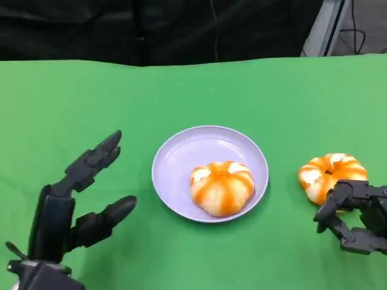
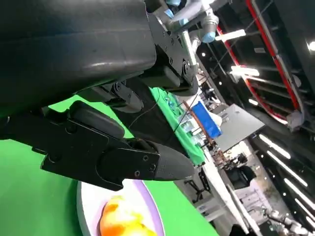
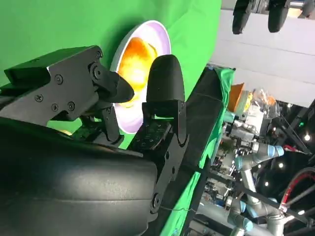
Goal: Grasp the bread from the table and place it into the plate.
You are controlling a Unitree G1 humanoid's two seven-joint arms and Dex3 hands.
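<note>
one bun (image 1: 222, 187) already lies in the plate (image 1: 181, 151), right of its centre. a second bun (image 1: 331, 175) sits on the green table (image 1: 181, 90), well right of the plate, and this is the one to move. the right hand (image 1: 355, 219) sits just near of it, fingers partly curled and holding nothing; a fingertip may touch the bun's near edge, but the head view is too coarse to say. the step in hand looks like a pause before the grasp. next the fingers must close round the bun, lift it and carry it left to the plate's free side. the left hand (image 1: 75, 205) moves slowly away, left of the plate, fingers spread and empty. the right wrist view shows the plate past the fingers (image 3: 165, 81), not the table bun.
</note>
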